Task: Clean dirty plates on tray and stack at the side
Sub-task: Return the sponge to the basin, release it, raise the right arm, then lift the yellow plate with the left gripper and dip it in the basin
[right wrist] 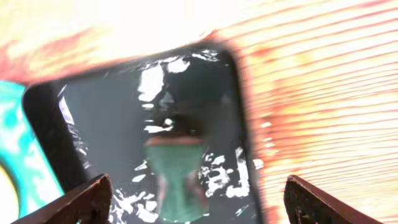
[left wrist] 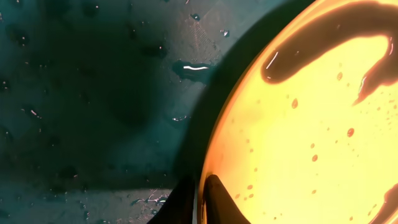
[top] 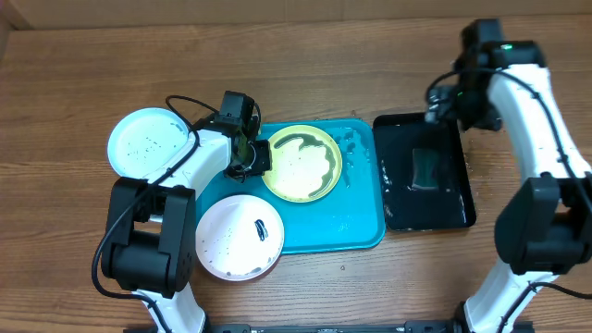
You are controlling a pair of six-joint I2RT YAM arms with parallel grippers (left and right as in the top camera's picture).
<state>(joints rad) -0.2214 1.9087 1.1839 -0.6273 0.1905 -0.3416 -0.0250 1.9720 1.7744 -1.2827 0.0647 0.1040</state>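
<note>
A lime-green plate (top: 301, 166) with a dark smear lies on the turquoise tray (top: 361, 222). My left gripper (top: 257, 155) is shut on its left rim. In the left wrist view the two dark fingers (left wrist: 219, 200) pinch the edge of the plate (left wrist: 298, 137) over the wet tray (left wrist: 93, 93). A white plate (top: 148, 141) sits on the table to the left. A white plate (top: 239, 238) overlaps the tray's near left corner. My right gripper (top: 442, 100) hangs open and empty at the far side of the black tray; the right wrist view shows the gripper (right wrist: 198, 182) wide apart.
The black tray (top: 398, 148) stands right of the turquoise one, wet, with a green sponge (top: 427, 168) lying in it. In the blurred right wrist view the sponge (right wrist: 177, 177) lies below my fingers. Water drops dot the turquoise tray's far right part.
</note>
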